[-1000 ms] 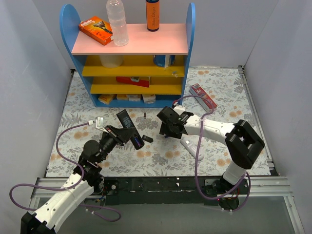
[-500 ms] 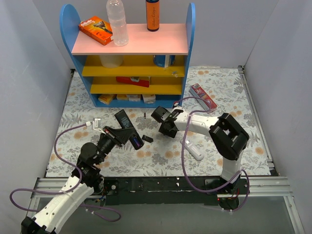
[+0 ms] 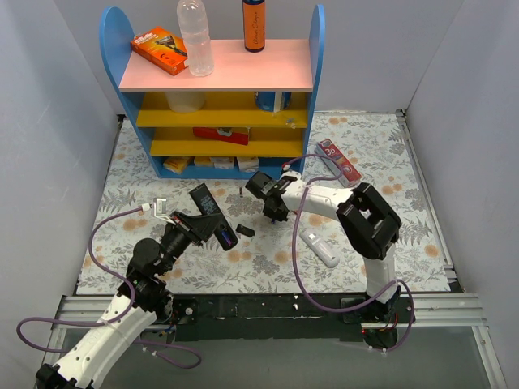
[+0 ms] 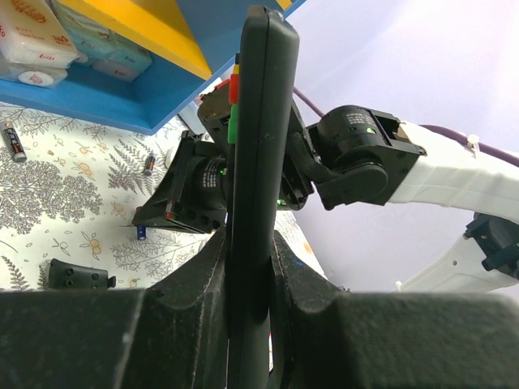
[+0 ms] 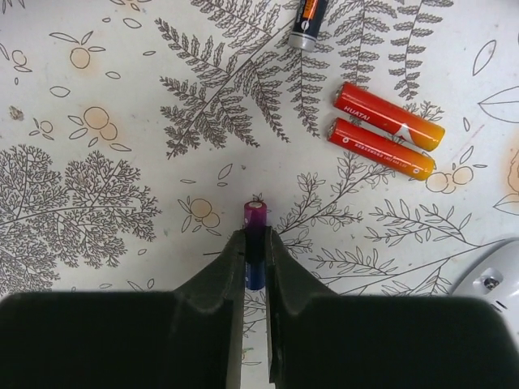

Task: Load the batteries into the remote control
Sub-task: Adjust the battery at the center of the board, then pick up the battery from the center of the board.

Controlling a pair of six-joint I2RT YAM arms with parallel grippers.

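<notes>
Right wrist alone shows its fingers (image 5: 229, 267) pinching a battery (image 5: 255, 219).

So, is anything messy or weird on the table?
Yes: batteries lie scattered loose on the flowery mat, pointing every which way, and a small black piece lies alone nearby, maybe a remote's lid.

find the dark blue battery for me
In the right wrist view the dark blue battery is pinched between the right gripper's fingers, low and centre over the floral mat, with two red-orange batteries side by side to its upper right.
</notes>
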